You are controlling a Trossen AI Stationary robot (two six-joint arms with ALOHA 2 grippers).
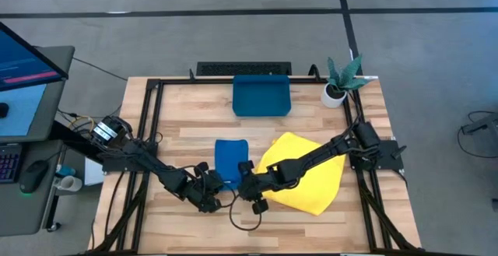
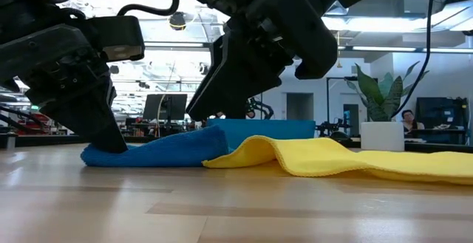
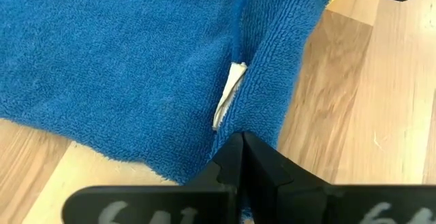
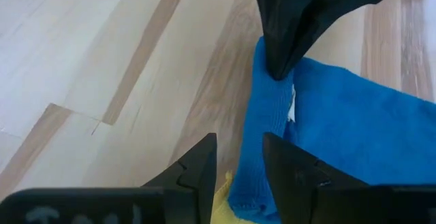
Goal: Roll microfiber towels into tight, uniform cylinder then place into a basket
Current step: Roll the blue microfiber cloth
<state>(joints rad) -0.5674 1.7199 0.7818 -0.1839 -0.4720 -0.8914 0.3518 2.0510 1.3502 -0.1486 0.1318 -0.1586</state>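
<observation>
The royal blue towel (image 1: pixel 229 161) lies folded on the table's middle, its near edge turned into a low roll (image 4: pixel 262 142). The yellow towel (image 1: pixel 303 172) lies spread to its right, one corner under the blue one (image 2: pixel 244 151). The teal basket (image 1: pixel 261 95) stands at the far middle. My left gripper (image 1: pixel 216 192) is shut at the roll's left end. My right gripper (image 1: pixel 244 181) is open, and its fingers (image 4: pixel 204 166) stand on either side of the roll's right end. My left gripper has its shut fingertips (image 3: pixel 242 149) on the left end of the blue towel's rolled near edge (image 4: pixel 274 81), coming slanting down from the table's near left. That end stays down on the table. How many layers sit between the fingers is hidden by the fingers. My right gripper slants down over the roll's right end (image 4: pixel 248 176); I cannot tell whether its fingers touch the cloth.
A small white pot with a green plant (image 1: pixel 338 85) stands at the far right corner. Black frame rails run along the table's left (image 1: pixel 148 131) and right (image 1: pixel 359 139) sides. Bare wood shows near the front edge (image 2: pixel 236 213).
</observation>
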